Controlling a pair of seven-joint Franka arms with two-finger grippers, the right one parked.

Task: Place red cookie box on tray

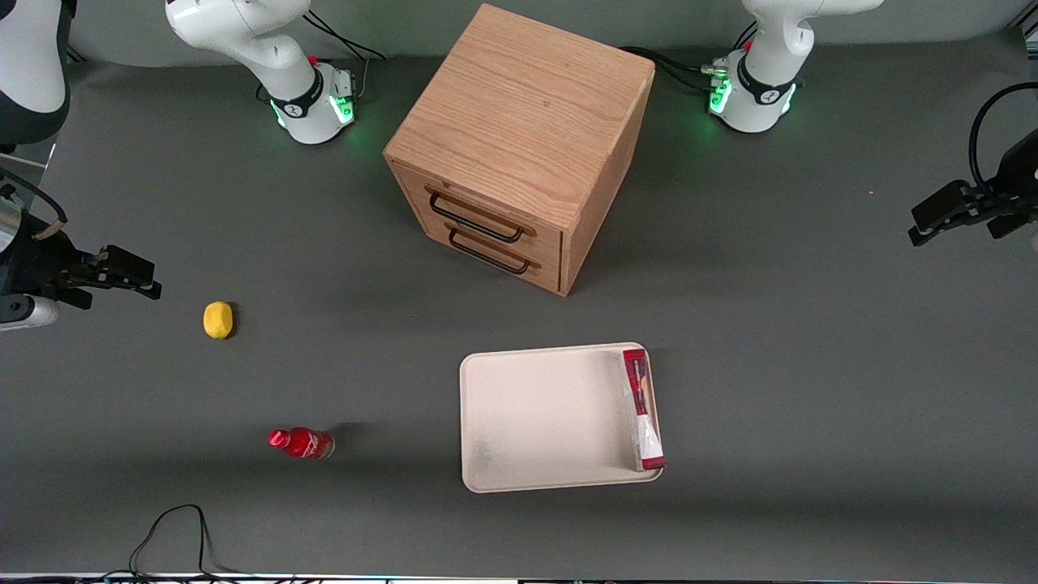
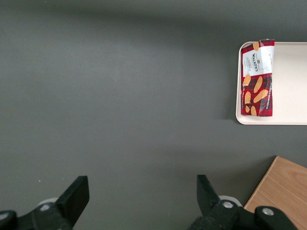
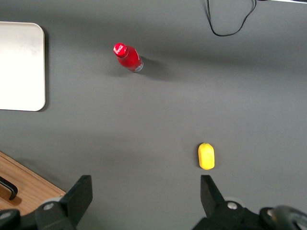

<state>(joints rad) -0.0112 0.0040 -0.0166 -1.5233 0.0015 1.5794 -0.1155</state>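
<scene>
The red cookie box (image 1: 643, 408) stands on one narrow edge inside the tray (image 1: 543, 418), pressed along the tray's short rim at the working arm's end. Its length runs from the tray's corner nearest the wooden drawer cabinet (image 1: 519, 142) down to the corner nearest the front camera. In the left wrist view the box (image 2: 258, 78) shows its printed face, with orange cookie shapes on red and a pale label patch, lying within the tray's rounded rim (image 2: 238, 86).

The tray sits on the grey desk (image 1: 811, 365), nearer to the front camera than the cabinet. It is cream-white, with a faint grey smudge toward the corner that faces the parked arm's end. The cabinet has two drawers with dark wire handles, both shut.

The claw (image 1: 945, 212) of the left arm hangs above the desk toward the working arm's end, well apart from the tray and at about the level of the cabinet's front. Its fingers (image 2: 76, 194) stand wide apart with nothing between them, only bare desk below.

Toward the parked arm's end of the desk, a small red bottle (image 1: 302, 443) lies about level with the tray, and a lemon (image 1: 217, 319) lies farther from the front camera than the bottle. A black cable (image 1: 174, 527) loops at the desk's edge nearest the front camera.
</scene>
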